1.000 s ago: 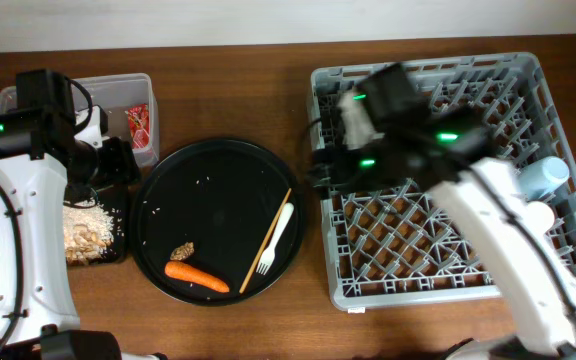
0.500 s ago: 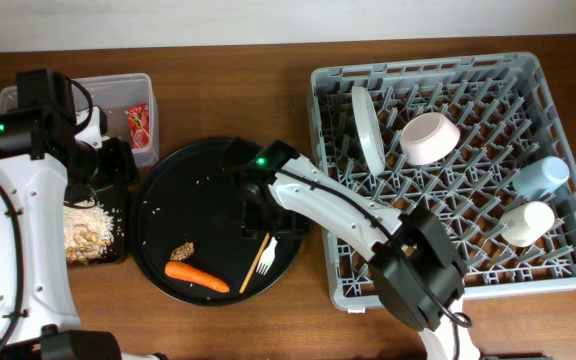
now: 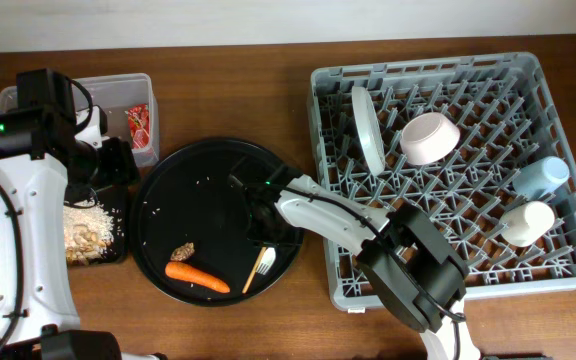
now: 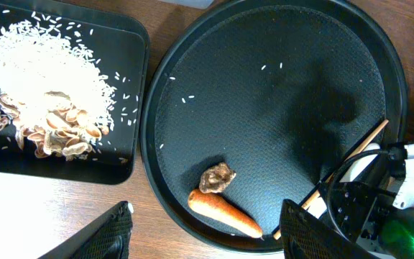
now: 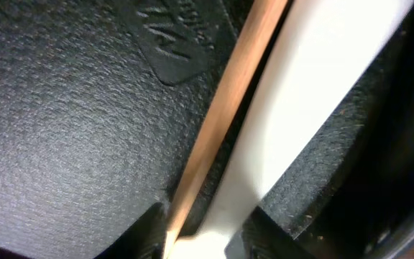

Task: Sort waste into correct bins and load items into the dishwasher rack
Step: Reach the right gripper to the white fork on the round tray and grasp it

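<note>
My right gripper (image 3: 258,215) is down on the round black tray (image 3: 168,170). In the right wrist view its fingertips (image 5: 149,230) press in on the wooden chopstick (image 5: 225,108) and the white fork (image 5: 315,86) handle, which lie side by side between them. Only the fork (image 3: 265,263) tines and the chopstick (image 3: 251,278) tip show overhead. The carrot (image 3: 196,277) and the brown lump (image 3: 181,251) lie on the same tray. My left gripper (image 4: 210,234) hangs open above that tray's left rim, holding nothing.
The grey rack (image 3: 423,65) holds a plate (image 3: 368,128), bowl (image 3: 428,137), blue cup (image 3: 541,177) and small white cup (image 3: 528,223). The clear tub (image 3: 118,85) holds a red wrapper (image 3: 137,122). Rice (image 3: 88,228) fills the shallow black tray (image 3: 120,205).
My right arm swung from over the rack down onto the round tray and narrowed its jaws around the fork and chopstick, which stayed almost in place. The left arm stayed still.
</note>
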